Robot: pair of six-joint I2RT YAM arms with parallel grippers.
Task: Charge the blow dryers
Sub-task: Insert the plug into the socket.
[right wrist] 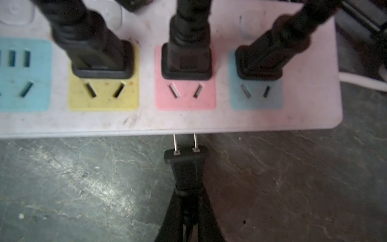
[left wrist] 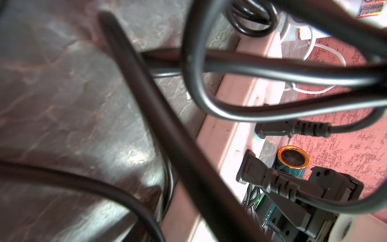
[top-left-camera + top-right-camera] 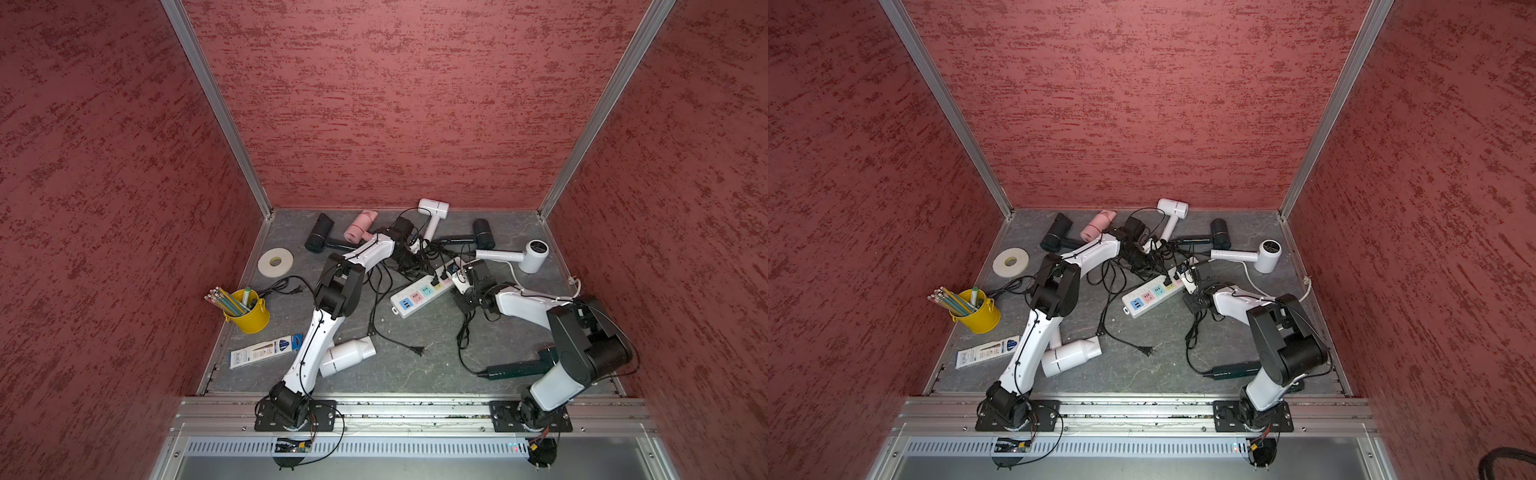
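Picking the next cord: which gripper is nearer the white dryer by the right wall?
Right. The right gripper, shut on a plug, is near the white dryer, off its handle end; the left gripper is farther, among cords.

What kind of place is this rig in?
Probably a lab test booth, not a home: red textured wall panels in aluminium framing, two arms bolted to a rail, blow dryers staged around a power strip.

Power strip (image 1: 188, 121) smooth white plastic; plug (image 1: 185, 165) matt black plastic, metal prongs; tabletop (image 1: 83, 188) stone-look, scuffed.
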